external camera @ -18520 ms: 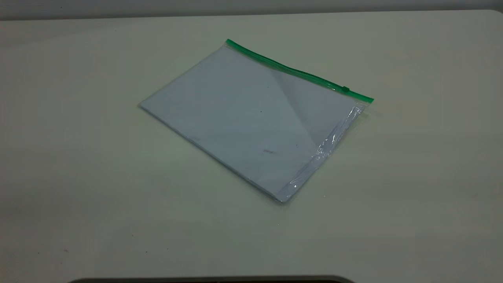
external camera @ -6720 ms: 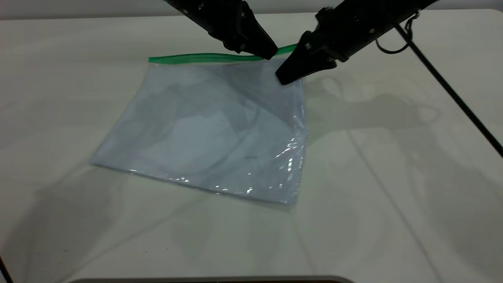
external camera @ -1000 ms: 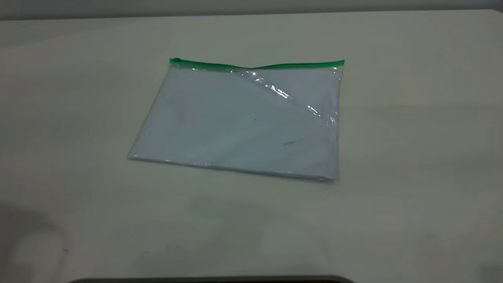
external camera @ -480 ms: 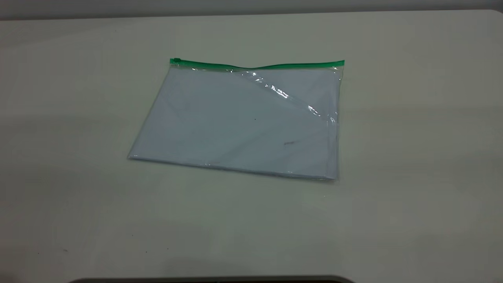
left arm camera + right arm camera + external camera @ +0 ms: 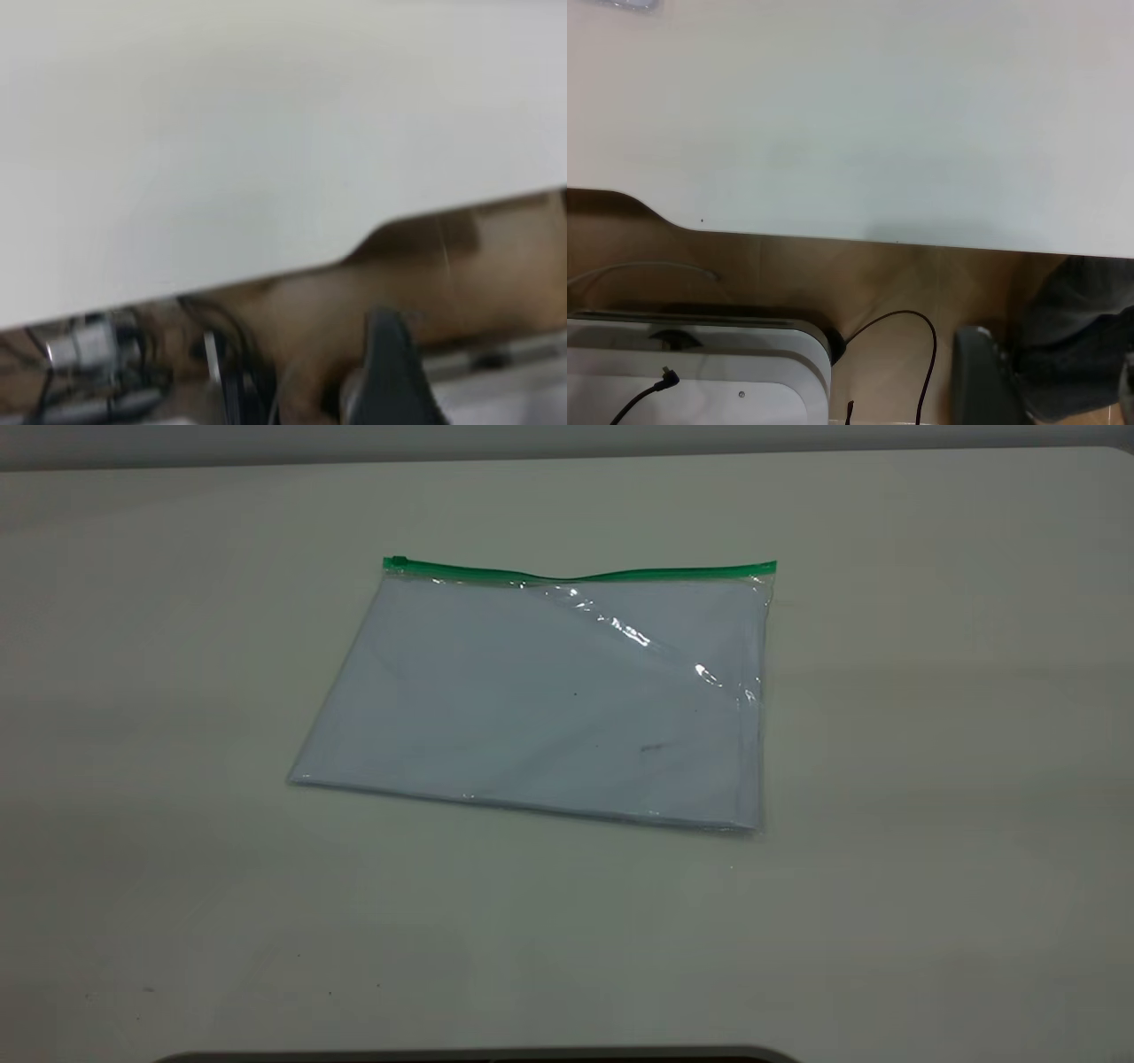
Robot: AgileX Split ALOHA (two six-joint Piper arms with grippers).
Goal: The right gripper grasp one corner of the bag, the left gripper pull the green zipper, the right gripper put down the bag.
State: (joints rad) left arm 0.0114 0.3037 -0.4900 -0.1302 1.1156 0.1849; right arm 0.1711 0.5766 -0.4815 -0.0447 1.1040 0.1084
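I have pulled both arms off the counter point(image 5: 930, 779); the bag point(image 5: 549, 708) lies flat, its zipper point(image 5: 576, 573) slid across — job done, hand widths unclear

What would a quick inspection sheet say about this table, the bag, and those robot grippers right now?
Surface: pale table, bare around the bag.
Job's things: bag flat on the table; green zipper along its far edge, slider at the left end.
Clutter: nothing seen.
Grippers: left gripper and right gripper off the table's edge, away from the bag.
Cables: black cable below the table.
Surroundings: brown floor, equipment underneath.
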